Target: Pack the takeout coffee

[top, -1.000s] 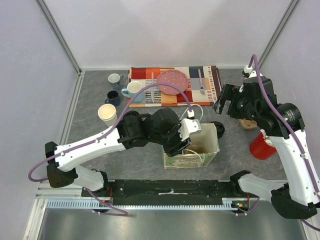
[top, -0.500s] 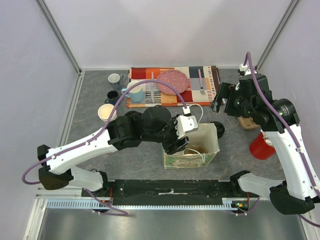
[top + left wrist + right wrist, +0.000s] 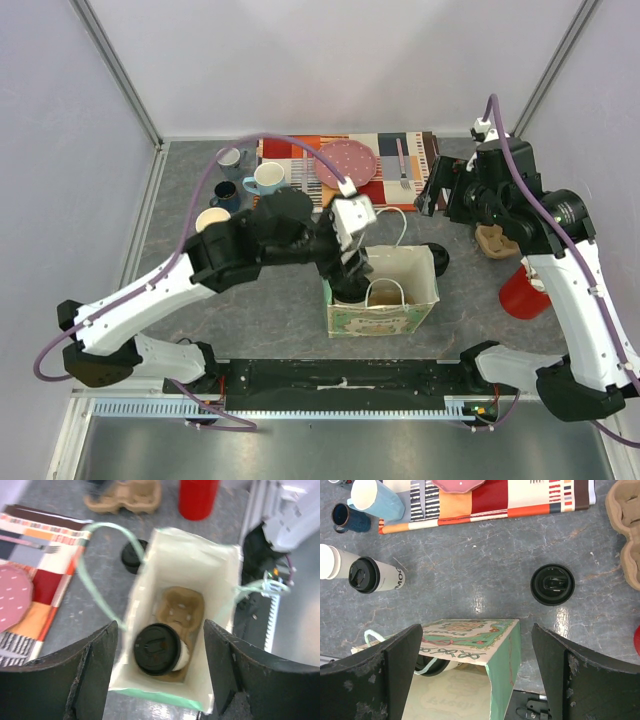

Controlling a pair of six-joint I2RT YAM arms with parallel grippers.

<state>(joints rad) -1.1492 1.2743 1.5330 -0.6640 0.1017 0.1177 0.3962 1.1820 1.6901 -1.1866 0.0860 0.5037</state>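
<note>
One takeout coffee cup with a black lid [image 3: 156, 648] stands in a brown carrier [image 3: 181, 605] inside the paper bag [image 3: 385, 312]. My left gripper [image 3: 161, 630] hovers open above it, its fingers on either side and clear of the cup. A second lidded cup [image 3: 375, 576] stands on the table left of the bag, next to an open cream cup [image 3: 213, 222]. A loose black lid [image 3: 552, 584] lies right of the bag. My right gripper [image 3: 476, 630] is open and empty, high over the bag's far side.
A patterned mat [image 3: 290, 195] at the back holds a pink plate [image 3: 347, 163] and a fork [image 3: 402, 165]. Two mugs [image 3: 265, 178] stand left of it, and a light blue one on its left end. An empty brown carrier [image 3: 493, 240] and a red cup [image 3: 522, 290] sit to the right.
My left gripper has opened wider and lifted up and back out of the bag, leaving the lidded cup inside. The right arm has drawn slightly toward the back.
</note>
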